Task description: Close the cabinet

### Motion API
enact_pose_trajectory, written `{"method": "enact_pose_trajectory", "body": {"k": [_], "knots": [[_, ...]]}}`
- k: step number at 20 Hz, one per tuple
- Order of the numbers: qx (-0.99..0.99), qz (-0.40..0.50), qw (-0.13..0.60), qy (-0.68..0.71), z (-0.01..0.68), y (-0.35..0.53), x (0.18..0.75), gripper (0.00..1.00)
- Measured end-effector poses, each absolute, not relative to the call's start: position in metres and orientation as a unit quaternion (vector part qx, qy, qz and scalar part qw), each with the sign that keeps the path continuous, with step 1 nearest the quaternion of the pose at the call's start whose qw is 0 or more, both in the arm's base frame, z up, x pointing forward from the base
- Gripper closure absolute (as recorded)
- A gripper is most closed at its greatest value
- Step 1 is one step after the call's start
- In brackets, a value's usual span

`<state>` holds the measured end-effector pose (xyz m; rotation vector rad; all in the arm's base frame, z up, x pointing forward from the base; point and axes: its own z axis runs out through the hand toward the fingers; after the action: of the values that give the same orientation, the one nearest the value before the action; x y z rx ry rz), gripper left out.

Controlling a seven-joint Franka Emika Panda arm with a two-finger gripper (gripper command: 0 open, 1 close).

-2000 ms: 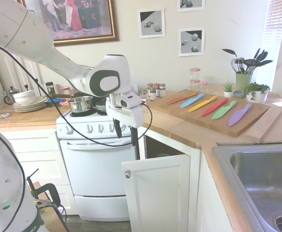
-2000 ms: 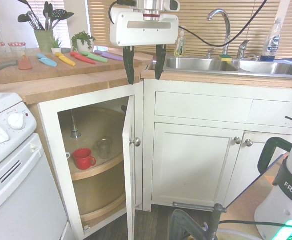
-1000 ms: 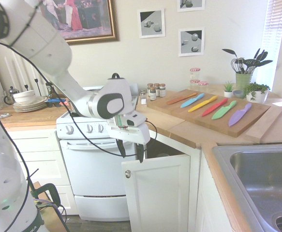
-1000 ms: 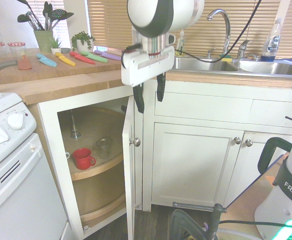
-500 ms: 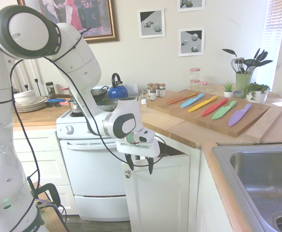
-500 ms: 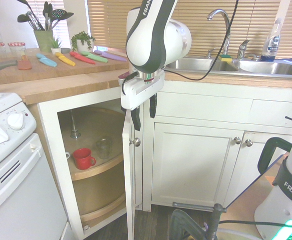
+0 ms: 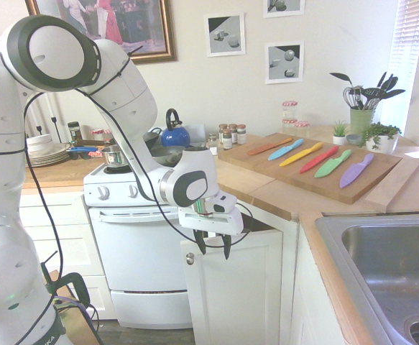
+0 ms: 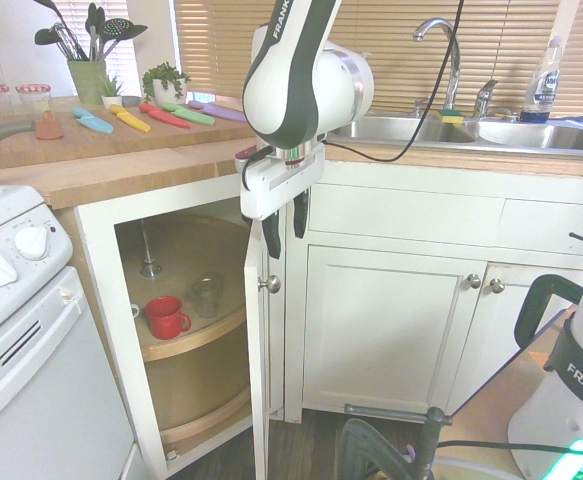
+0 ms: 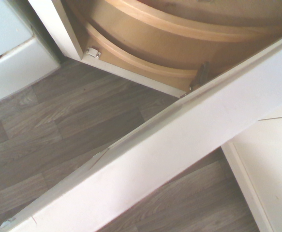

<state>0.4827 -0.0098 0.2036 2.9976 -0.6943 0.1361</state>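
Note:
The cabinet is a white corner base unit whose narrow door [image 7: 234, 287] stands swung open, silver knob [image 7: 190, 258] near its top corner. In the second exterior view the door [image 8: 256, 350] shows edge-on, with its knob [image 8: 270, 284] toward the sink side. My gripper [image 7: 213, 248] points down at the door's top edge, fingers apart, both on its outer side. The second exterior view has the gripper [image 8: 284, 228] just above the knob; whether a finger touches the door I cannot tell. The wrist view looks down along the door's top edge [image 9: 179, 145] to the floor.
Inside the cabinet, round wooden shelves [image 8: 196, 345] carry a red mug [image 8: 166, 317] and a glass [image 8: 207, 296]. A white oven [image 7: 134, 251] stands left of the door. A cutting board with coloured knives [image 7: 317, 162] lies on the counter, and a sink [image 7: 396, 266] is at the right.
The arm has come down from above the counter until the fingers are beside the door's top edge. The fingers stand slightly closer together. The door has not visibly moved.

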Motion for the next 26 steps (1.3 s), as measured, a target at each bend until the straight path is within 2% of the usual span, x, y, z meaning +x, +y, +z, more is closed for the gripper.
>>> {"method": "enact_pose_trajectory", "body": {"k": [15,26], "knots": [[0.975,0.039,0.026,-0.216,0.199,-0.006,0.485,1.00],[0.979,0.021,0.021,-0.199,0.194,0.036,0.509,1.00]]}}
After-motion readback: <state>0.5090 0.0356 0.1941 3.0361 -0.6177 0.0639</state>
